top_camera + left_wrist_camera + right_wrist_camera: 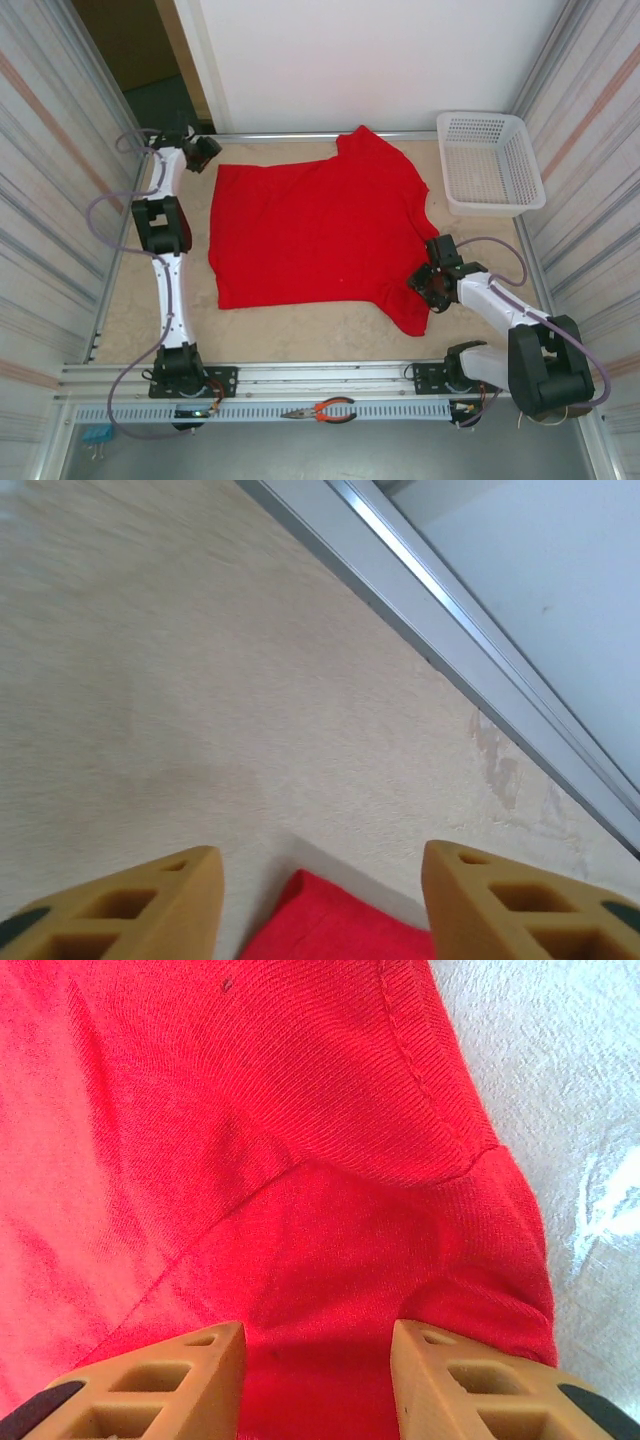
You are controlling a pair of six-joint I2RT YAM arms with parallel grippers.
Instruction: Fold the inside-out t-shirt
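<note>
Reaching to the far left corner of the worktop, the left hand hangs just off the t-shirt's far left corner. In its wrist view its fingers stand well apart and hold nothing; a red corner of cloth lies on the bare surface between them, with the metal edge rail running past beyond.

The red t-shirt lies spread flat across the middle of the worktop, one sleeve pointing to the far edge and the other to the near right. Nothing lies on it. On the near rail, clear of the cloth, rest orange-handled pliers.

The right hand sits over the shirt's right edge, by the near sleeve. Its fingers are partly spread with wrinkled red cloth and a seam under the gap; the tips pinch nothing.

A white basket stands in the far right corner, just beside the shirt.
</note>
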